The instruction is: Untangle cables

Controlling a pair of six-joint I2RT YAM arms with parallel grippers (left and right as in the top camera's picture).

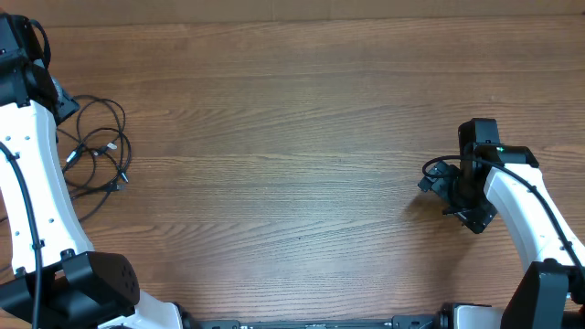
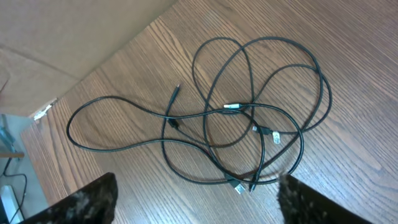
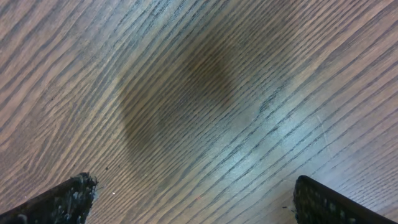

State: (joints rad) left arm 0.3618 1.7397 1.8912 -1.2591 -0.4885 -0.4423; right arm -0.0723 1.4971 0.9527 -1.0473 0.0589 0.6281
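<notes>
The cables (image 1: 96,151) lie as a loose tangle of thin black loops at the table's far left. In the left wrist view the cables (image 2: 249,118) cross one another several times. One silver plug (image 2: 231,107) lies mid-tangle and another plug end (image 2: 237,186) lies nearest the fingers. My left gripper (image 2: 198,204) hangs above them, open, with nothing between its fingers (image 2: 93,202). My right gripper (image 1: 441,185) is far off at the right, open over bare wood (image 3: 196,204), with no cable near it.
The wooden table's (image 1: 292,137) back edge (image 2: 106,59) runs close behind the tangle, with a beige surface beyond it. My left arm's white link (image 1: 32,183) stands just left of the cables. A thick black arm wire (image 1: 430,167) loops beside the right gripper.
</notes>
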